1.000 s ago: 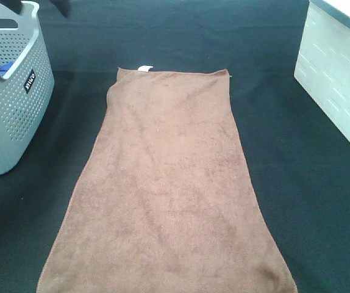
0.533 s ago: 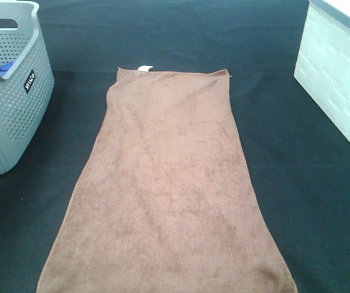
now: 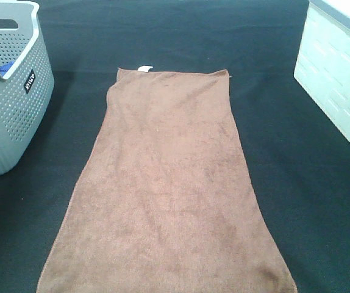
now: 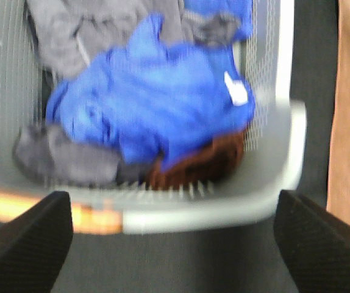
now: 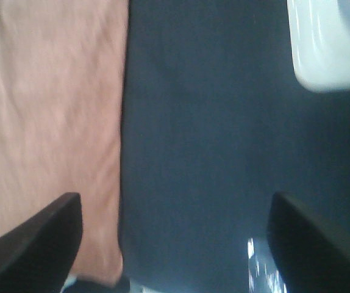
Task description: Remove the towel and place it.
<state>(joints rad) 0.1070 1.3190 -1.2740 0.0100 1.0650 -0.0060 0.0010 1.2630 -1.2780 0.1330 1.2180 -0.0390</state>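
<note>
L gripper (image 4: 174,244): jaws wide, nothing between, over the grey laundry basket (image 4: 272,183) w/ blue & grey clothes; towel edge off to one side. R gripper (image 5: 174,244): jaws wide, empty, over the black cloth (image 5: 205,122) just beside the towel (image 5: 47,110). Brown towel (image 3: 166,189) lies flat mid-table, long axis running near-to-far, white tag (image 3: 144,68) at far end. R arm looks nearer, I'd judge.

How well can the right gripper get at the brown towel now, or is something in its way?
Probably yes. The right gripper is open and empty above the black cloth, and the brown towel lies flat and uncovered beside it. Nothing stands between them; the white bin is off to the other side.
</note>
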